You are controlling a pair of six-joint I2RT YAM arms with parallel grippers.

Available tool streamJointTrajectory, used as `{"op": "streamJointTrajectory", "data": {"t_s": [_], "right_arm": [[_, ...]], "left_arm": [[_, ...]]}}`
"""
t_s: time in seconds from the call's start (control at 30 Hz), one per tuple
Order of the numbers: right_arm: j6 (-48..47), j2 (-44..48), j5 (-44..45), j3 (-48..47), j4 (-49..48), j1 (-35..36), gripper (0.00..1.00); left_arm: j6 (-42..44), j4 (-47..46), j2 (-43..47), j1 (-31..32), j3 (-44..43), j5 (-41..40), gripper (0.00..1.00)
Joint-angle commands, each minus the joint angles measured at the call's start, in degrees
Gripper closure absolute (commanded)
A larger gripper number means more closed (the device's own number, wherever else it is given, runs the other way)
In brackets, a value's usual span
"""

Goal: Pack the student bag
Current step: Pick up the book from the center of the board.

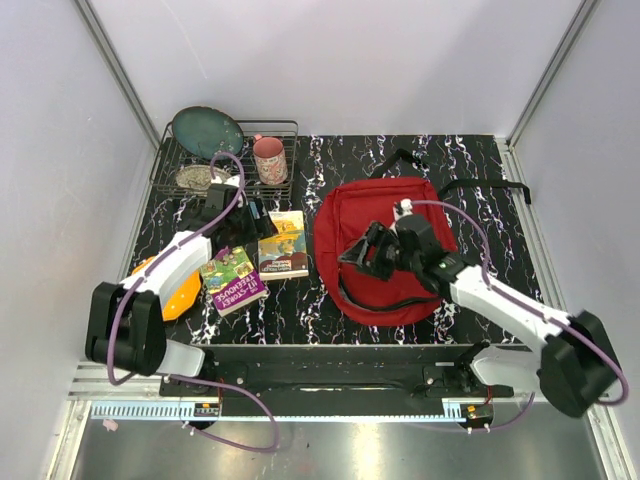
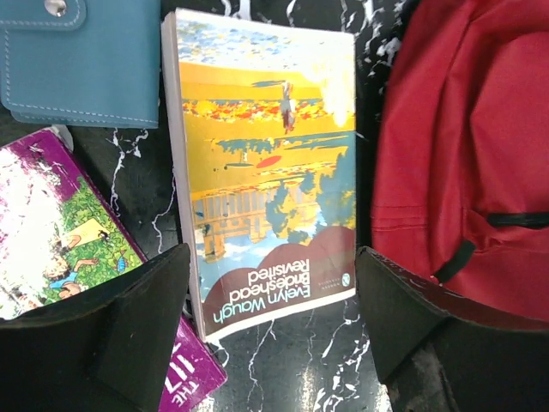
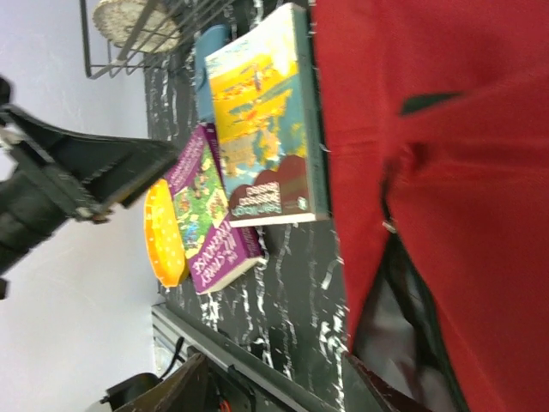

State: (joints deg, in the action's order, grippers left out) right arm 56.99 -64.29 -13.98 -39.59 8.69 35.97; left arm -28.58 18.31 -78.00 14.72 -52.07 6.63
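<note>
Black marbled desk (image 1: 470, 160) carries the student bag (image 1: 340, 225) flat, centre-right, mouth toward the arms, grey lining showing. Yellow paperback (image 2: 270, 163) just beside it; left fingers (image 2: 129, 326) spread wide, straddling it for pickup. Right fingers (image 3: 94, 167) apart, empty, probably to hold the mouth open.

You look into a lab test booth: white walls (image 1: 350, 60), metal corner posts (image 1: 122, 62), robot arms (image 1: 175, 262) bolted to a marbled table (image 1: 300, 305).
</note>
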Motion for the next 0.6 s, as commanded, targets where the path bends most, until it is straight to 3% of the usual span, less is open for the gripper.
{"op": "streamJointTrajectory", "data": {"t_s": [0.0,0.2,0.57], "right_arm": [[-1.18,-9.25,-5.44,-8.21,-12.29,1.39,0.34],[5.06,-22.88,-5.62,-9.44,-25.91,3.67,0.43],[1.81,-40.46,-0.80,-25.79,-18.19,4.99,0.43]], "left_arm": [[-0.78,-2.83,-3.99,-1.18,-0.05,4.08,0.19],[-3.50,-7.40,-6.90,-1.80,2.59,6.38,0.19],[-3.85,-8.28,-10.07,-2.42,4.70,3.21,0.20]]}}
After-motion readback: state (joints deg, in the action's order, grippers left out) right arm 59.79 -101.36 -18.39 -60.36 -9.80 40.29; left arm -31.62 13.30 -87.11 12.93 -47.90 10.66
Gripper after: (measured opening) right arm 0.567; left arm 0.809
